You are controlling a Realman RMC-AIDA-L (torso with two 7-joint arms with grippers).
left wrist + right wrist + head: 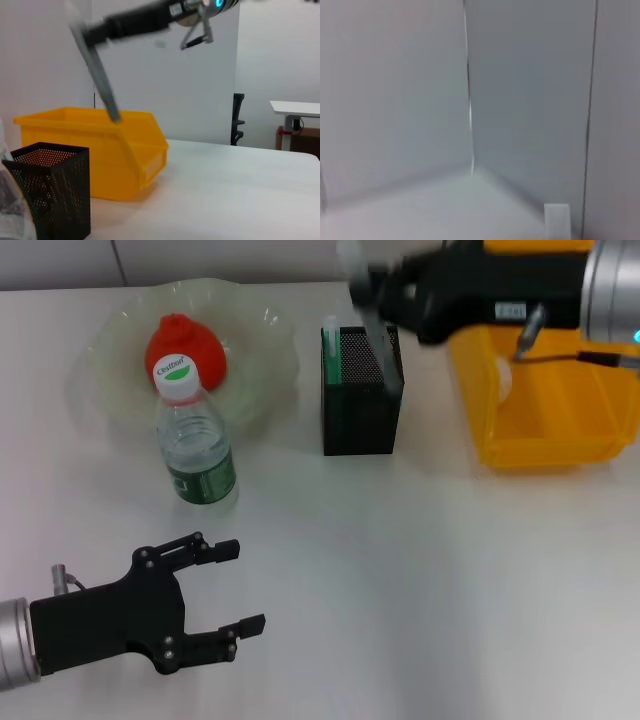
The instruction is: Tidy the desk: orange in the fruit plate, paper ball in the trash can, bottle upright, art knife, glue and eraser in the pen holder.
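While right end effector [378, 315] hangs blurred above pen holder [361, 405], its fingers are closed on something; long grey thing reaches down from it to holder rim. Left end effector [232, 588] open, holding nothing, low over near surface [430, 590]. Orange [186, 348] in fruit plate [262, 315]. Bottle [193, 435] upright beside plate. Trash can [545, 410] right of holder.

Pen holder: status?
Right gripper above pen holder, fingers blurred. Left gripper open, idle near table edge. Bottle upright, orange in fruit plate.
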